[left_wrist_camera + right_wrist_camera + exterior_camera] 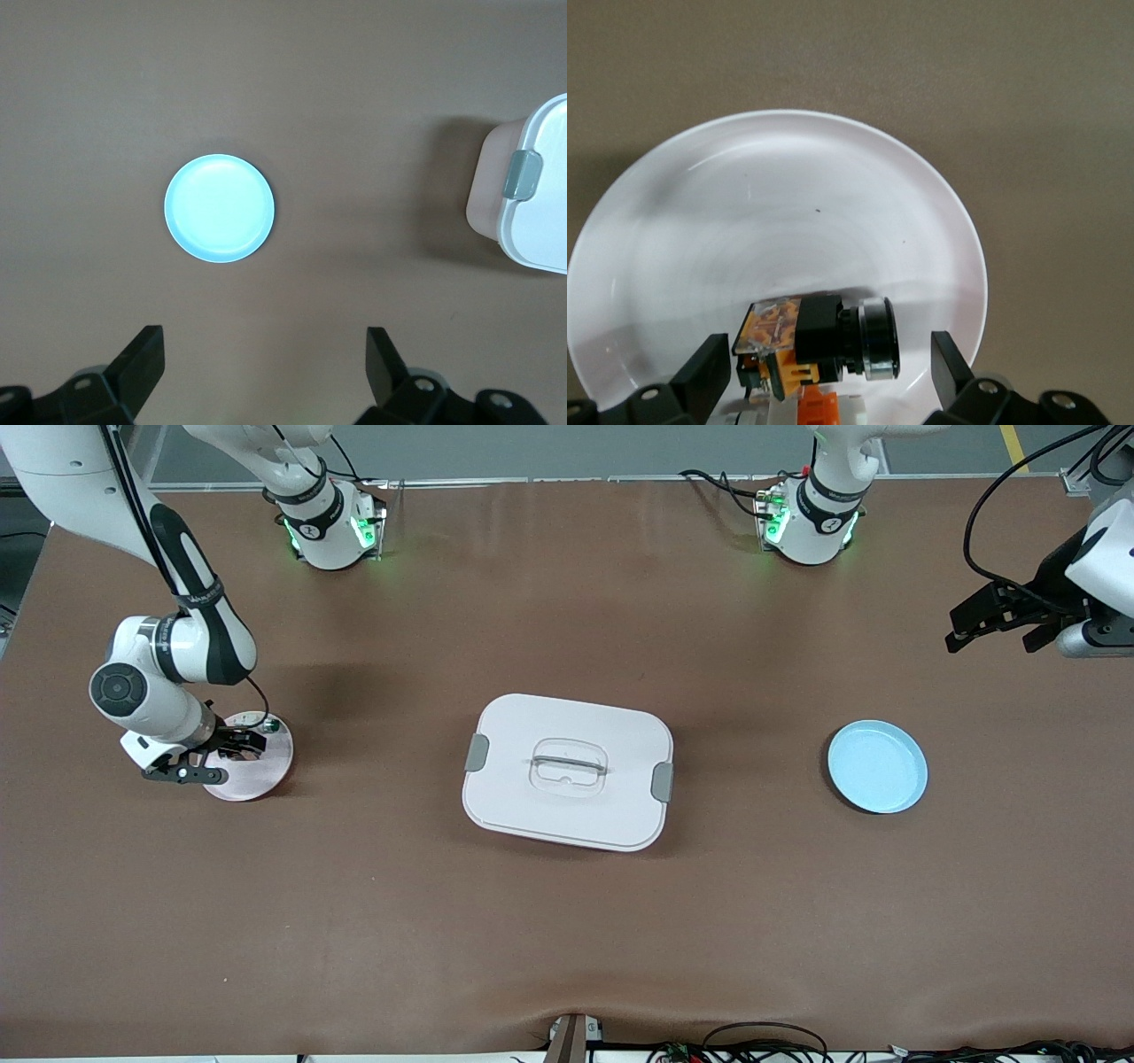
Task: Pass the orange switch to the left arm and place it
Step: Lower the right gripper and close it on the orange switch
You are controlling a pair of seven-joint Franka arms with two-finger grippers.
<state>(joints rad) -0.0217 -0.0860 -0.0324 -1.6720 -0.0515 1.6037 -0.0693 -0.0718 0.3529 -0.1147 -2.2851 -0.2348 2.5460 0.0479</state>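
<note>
The right tool (221,757) is low over the pink plate (266,779) at the right arm's end of the surface (567,939). Its fingers (700,376) stand wide apart, one on each side of the orange switch (819,341), and have not yet closed on it. The switch lies on its side in the plate, black body between the fingers and its round silver-ringed end toward one of them. A second small component with a green part (273,726) sits in the same plate, beside the tool.

Procedure for the step in hand, the pickup:
1. Centre the fingers on the black body, not on the round end, which is likely to roll out of the grip.
2. Lower until the fingertips are just clear of the plate floor, then close slowly; the switch appears light and may skid on the glossy plate.
3. Check that the neighbouring component is not caught.
4. Lift straight up before moving sideways. The white box (567,771) stands mid-surface between the pink plate and the blue plate (877,766), so carry the switch high or around it.

The left tool (997,615) waits, wide open and empty, raised above the left arm's end of the surface; its wrist view looks down on the blue plate (220,208) and one clipped end of the box (532,195).

Markings: none readable on the switch, whose clear housing shows orange parts inside. Dark lettering on the arm links is too small to read.
</note>
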